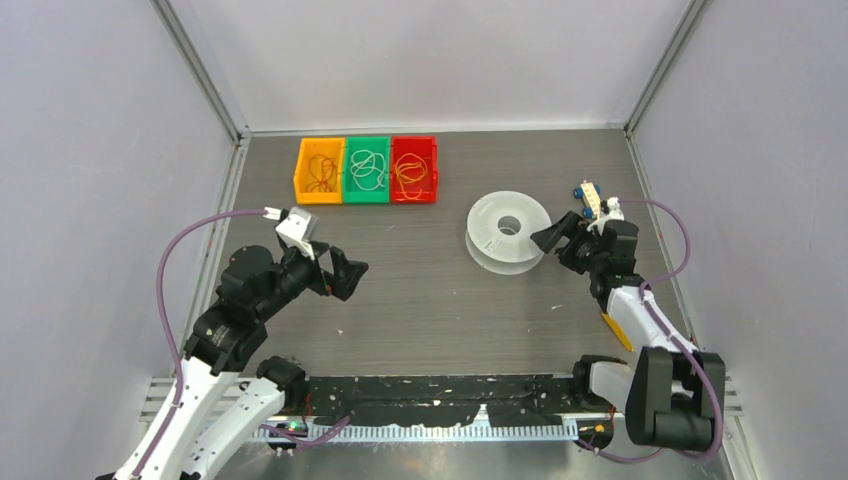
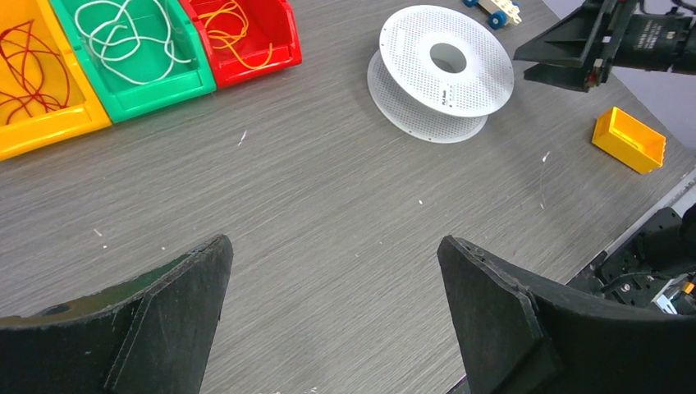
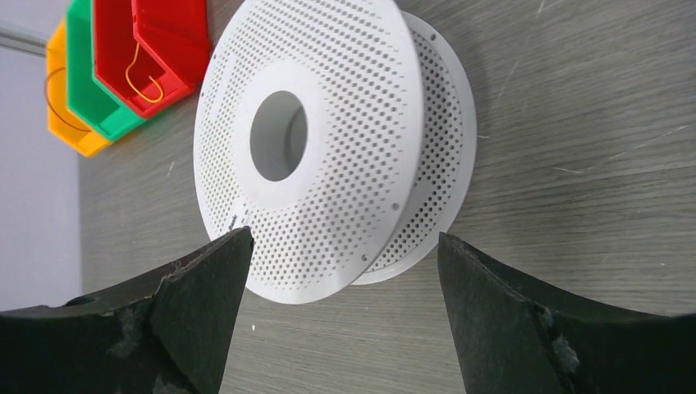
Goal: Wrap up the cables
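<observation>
**Yellow-orange cables loose in the red bin; both grippers spread, empty**

Well ahead of the left gripper (image 2: 334,246) and off to its left: three glossy plastic bins in a row, side by side. In the orange bin (image 2: 16,135), thin dark-red wire. In the green bin (image 2: 156,86), white wire. In the red bin (image 2: 271,51), the cables (image 2: 234,33): string-thin, yellow-orange, curling in loose loops on the bin floor. Left jaws spread wide, holding nothing, over a grey wood-grain table (image 1: 430,290).

Ahead and to the right of that gripper: a white spool (image 2: 447,70), two round perforated flanges on a hollow hub, resting flat. Small dark print on the upper flange, too small to read.

Right gripper (image 3: 345,238) spread too, empty, with matte black, scuffed fingers (image 3: 180,328) and the spool rim just ahead between them. Just beyond this gripper, a toy car (image 1: 588,197) with blue wheels. Behind it, by the arm, a small yellow bin (image 2: 629,138).
</observation>
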Tool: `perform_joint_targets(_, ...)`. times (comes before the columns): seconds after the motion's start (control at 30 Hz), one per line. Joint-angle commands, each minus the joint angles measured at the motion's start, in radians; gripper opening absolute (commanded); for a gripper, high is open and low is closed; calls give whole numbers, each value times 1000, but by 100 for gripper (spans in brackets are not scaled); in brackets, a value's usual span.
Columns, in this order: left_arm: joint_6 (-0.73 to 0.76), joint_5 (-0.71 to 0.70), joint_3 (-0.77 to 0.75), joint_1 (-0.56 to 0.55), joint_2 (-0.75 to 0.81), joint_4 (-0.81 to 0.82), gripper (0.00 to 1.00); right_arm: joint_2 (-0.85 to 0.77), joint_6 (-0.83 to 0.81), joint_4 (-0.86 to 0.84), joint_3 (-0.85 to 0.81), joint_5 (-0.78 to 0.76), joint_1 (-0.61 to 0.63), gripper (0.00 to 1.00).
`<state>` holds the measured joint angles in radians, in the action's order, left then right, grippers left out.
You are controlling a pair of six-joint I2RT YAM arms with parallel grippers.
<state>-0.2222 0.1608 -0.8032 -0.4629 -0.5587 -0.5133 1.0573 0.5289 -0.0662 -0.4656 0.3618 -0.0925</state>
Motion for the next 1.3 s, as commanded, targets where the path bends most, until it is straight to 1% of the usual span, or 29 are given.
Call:
perform_joint_targets(0.0, 24, 43, 10, -2, 4, 46, 99, 113, 77, -293, 39, 259, -105, 88)
perform_joint_targets(0.13, 26, 49, 15, -2, -1, 52, 98, 235, 153, -497, 70, 352, -131, 85)
perform_joint_targets(0.2, 28, 46, 13, -2, -7, 50, 97, 311, 191, -619, 81, 396, -137, 83)
perform_joint_targets(0.27, 30, 47, 12, -2, -12, 48, 96, 395, 284, -763, 89, 440, -141, 78)
perform_joint_targets(0.33, 31, 38, 14, -2, -17, 48, 95, 479, 382, -1002, 103, 476, -149, 68)
perform_joint_targets(0.37, 30, 28, 12, -2, -20, 46, 95, 528, 419, -1068, 111, 487, -154, 58)
perform_joint_targets(0.4, 30, 20, 10, -2, -24, 42, 94, 552, 494, -1195, 114, 506, -157, 53)
perform_joint_targets(0.43, 29, 14, 6, -2, -30, 37, 94, 593, 530, -1255, 122, 512, -161, 47)
perform_joint_targets(0.47, 29, 11, 3, -2, -34, 32, 94, 609, 597, -1364, 125, 521, -161, 44)
perform_joint_targets(0.5, 29, 9, 0, -2, -36, 29, 94, 631, 626, -1408, 129, 525, -162, 38)
perform_joint_targets(0.53, 29, 10, -3, -2, -38, 27, 95, 636, 681, -1478, 130, 529, -163, 35)
perform_joint_targets(0.6, 24, 5, -11, -2, -40, 15, 99, 625, 726, -1509, 141, 528, -162, 24)
perform_joint_targets(0.63, 19, -9, -18, -1, -41, 3, 100, 590, 731, -1498, 145, 524, -161, 22)
perform_joint_targets(0.7, 14, -37, -31, -1, -40, -18, 100, 500, 700, -1382, 151, 517, -162, 15)
perform_joint_targets(0.73, 13, -49, -35, -1, -40, -24, 100, 405, 639, -1229, 147, 513, -161, 10)
perform_joint_targets(0.77, 10, -59, -37, -2, -39, -29, 100, 347, 594, -1127, 140, 493, -159, 9)
perform_joint_targets(0.8, 7, -66, -37, -2, -37, -32, 100, 224, 458, -837, 105, 473, -155, 7)
perform_joint_targets(0.83, 3, -69, -38, -2, -35, -33, 100, 151, 275, -669, 75, 388, -137, 6)
perform_joint_targets(0.87, 3, -70, -36, -2, -30, -32, 100, 25, 183, -303, -7, 314, -118, 6)
perform_joint_targets(0.9, 3, -67, -33, -2, -26, -29, 100, -35, 40, -145, -46, 150, -68, 5)
perform_joint_targets(0.93, 4, -59, -30, -2, -22, -23, 100, -130, -1, 67, -111, 74, -39, 5)
perform_joint_targets(0.97, 6, -51, -26, -2, -18, -17, 100, -166, -43, 129, -132, -8, 2, 5)
perform_joint_targets(1.0, 6, -42, -21, -2, -15, -9, 100, -225, -48, 214, -162, -28, 27, 6)
perform_joint_targets(1.07, 6, -22, -19, -2, -13, -1, 100, -270, -55, 335, -211, -88, 74, 6)
perform_joint_targets(1.13, 6, -8, -21, -2, -14, -1, 100, -284, -67, 456, -265, -249, 159, 6)
perform_joint_targets(1.17, 6, -6, -19, -2, -14, -2, 100, -284, -69, 525, -283, -296, 188, 5)
perform_joint_targets(1.2, 5, -7, -18, -2, -14, -1, 100, -285, -67, 553, -315, -409, 248, 5)
perform_joint_targets(1.23, 5, -8, -17, -2, -13, -2, 100, -283, -53, 604, -328, -458, 276, 5)
perform_joint_targets(1.27, 4, -8, -15, -2, -12, -2, 100, -281, -42, 626, -357, -553, 334, 5)
